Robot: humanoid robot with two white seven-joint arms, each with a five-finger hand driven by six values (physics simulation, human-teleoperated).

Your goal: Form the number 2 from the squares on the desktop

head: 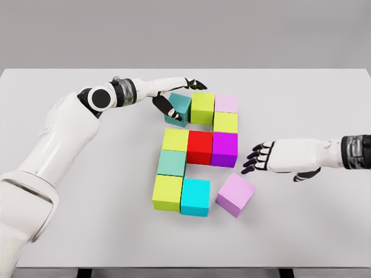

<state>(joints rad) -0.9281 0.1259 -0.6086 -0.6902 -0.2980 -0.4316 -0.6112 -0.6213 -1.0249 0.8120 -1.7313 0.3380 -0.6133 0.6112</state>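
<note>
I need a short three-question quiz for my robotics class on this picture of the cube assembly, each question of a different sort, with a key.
1. True or false: the left hand is at the teal cube in the top row.
2. Multiple choice: which cube sits skewed, not yet lined up with the bottom row? A) red cube B) lilac cube C) cyan cube
3. Fill in: the right hand hovers with spread fingers over the white ____, holding nothing.

Key: 1 true; 2 B; 3 table.
</note>
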